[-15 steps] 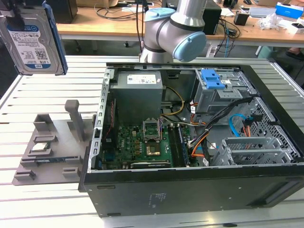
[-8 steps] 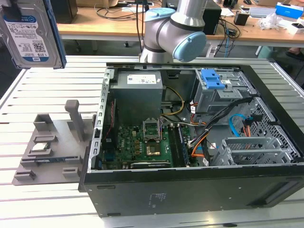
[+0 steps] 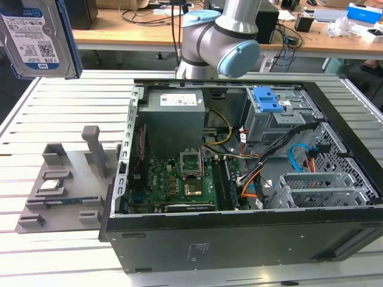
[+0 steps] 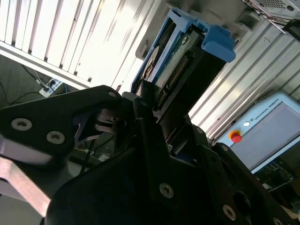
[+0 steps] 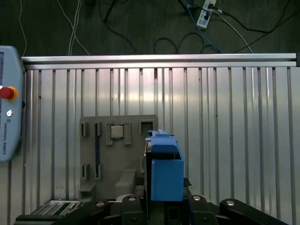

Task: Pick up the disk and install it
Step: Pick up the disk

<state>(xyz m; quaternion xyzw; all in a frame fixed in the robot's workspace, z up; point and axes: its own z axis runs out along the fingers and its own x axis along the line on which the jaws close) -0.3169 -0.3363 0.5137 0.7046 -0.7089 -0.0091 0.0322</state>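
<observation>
- While the end effector point(image 4: 161, 119) is pinching the disk point(image 4: 180, 61), its black fingers point(image 4: 143, 105) are pressing on the two broad faces at one end. The connector edge and the blue rails are projecting clear of the grip, which is judged to leave those edges free to meet a bay.
- In the first wrist view, the disk point(image 5: 164, 171) is standing edge-on between the jaws of the end effector point(image 5: 164, 201), with a blue rail facing the camera. It is hanging in the air, apart from the grey fixture point(image 5: 117, 140) below it.
- In the exterior view, the disk point(image 3: 36, 36) is hanging high at the exterior view's left with its label showing. It is touching nothing there, and open air is surrounding its visible edges.
- The fixture point(image 3: 66, 185) is lying flat on the slatted worktop point(image 3: 60, 101), just beside the outer wall of the computer case point(image 3: 239, 239).
- The case is lying on its side with the open face turned upward, so the interior is allowing access from above.
- Inside, the drive cage point(image 3: 269, 104) with its blue latch is sitting at the far corner. Cables point(image 3: 299, 158) are crowding the space beside it, so room there is judged tight, bounded by the cage walls and the case rim.
- Behind the case, the arm point(image 3: 221, 36) is rising from the worktop, with cluttered benches beyond.
</observation>
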